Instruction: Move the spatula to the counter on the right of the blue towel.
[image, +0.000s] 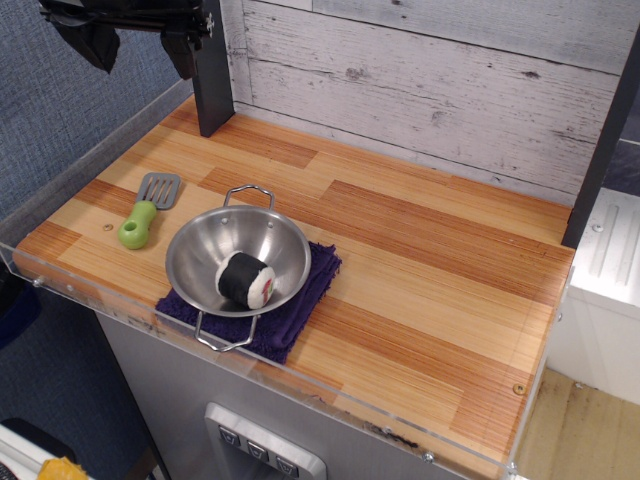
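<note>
Your black end effector is hanging at the top left, above the back corner of the striped wooden tabletop, and I cannot tell whether its jaws are apart or together. The small spatula with grey slotted blade and lime-green handle is lying forward of it, left of the steel bowl sitting on the dark blue towel, handle pointing toward the front edge.

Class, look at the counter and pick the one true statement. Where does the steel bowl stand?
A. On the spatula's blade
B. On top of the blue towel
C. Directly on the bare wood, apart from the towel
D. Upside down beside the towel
B: the steel bowl sits upright on the blue towel, whose edges show around it, while the spatula lies apart to its left.
</note>
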